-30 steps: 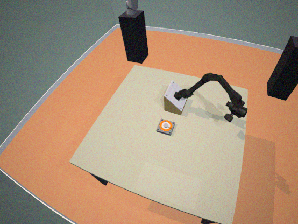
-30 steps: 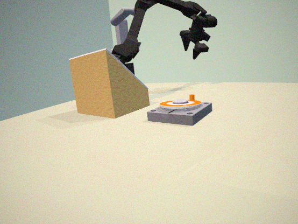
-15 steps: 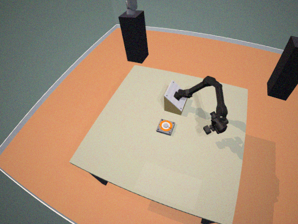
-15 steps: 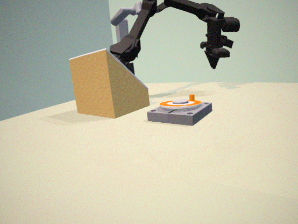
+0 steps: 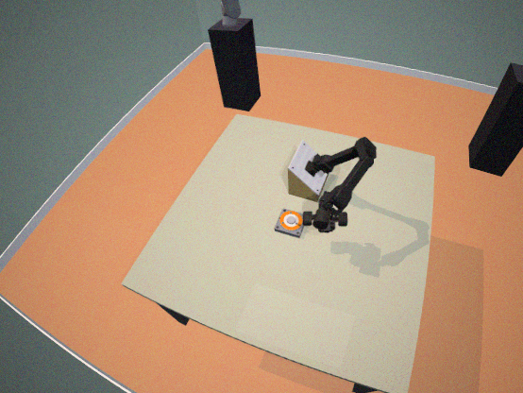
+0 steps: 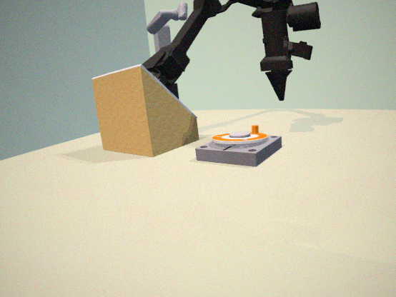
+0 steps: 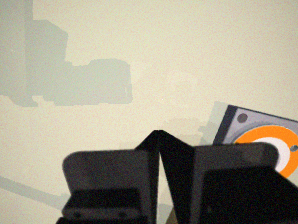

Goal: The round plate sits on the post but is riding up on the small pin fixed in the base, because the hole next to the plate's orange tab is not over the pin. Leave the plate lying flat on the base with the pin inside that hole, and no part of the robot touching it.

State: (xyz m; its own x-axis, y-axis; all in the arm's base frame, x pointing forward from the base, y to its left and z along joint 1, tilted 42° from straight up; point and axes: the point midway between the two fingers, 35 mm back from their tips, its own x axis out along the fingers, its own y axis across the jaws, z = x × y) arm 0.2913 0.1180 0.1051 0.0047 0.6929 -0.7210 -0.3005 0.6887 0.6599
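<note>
The round plate, an orange ring (image 5: 282, 220) (image 6: 219, 138) (image 7: 265, 131) around white, sits around the grey post (image 5: 291, 220) (image 6: 239, 134). In the exterior view its near rim stands a little above the square grey base (image 5: 288, 231) (image 6: 229, 157) (image 7: 257, 117). The orange tab (image 6: 254, 129) stands up at the plate's right, far side. The pin cannot be made out; a small dark spot (image 7: 294, 148) shows on the plate in the wrist view. My gripper (image 6: 281, 99) (image 7: 158, 134) points down, shut and empty, above and to the side of the base, touching neither plate nor base.
A wedge-shaped wooden block (image 5: 302, 186) (image 6: 121, 114) with a pale sloping top (image 5: 302, 162) stands beside the base and carries the arm's mount. The arm's shadow (image 5: 363, 255) lies on the table (image 5: 212, 236) (image 6: 143, 214). Black pedestals (image 5: 236, 66) (image 5: 496, 128) stand beyond the table.
</note>
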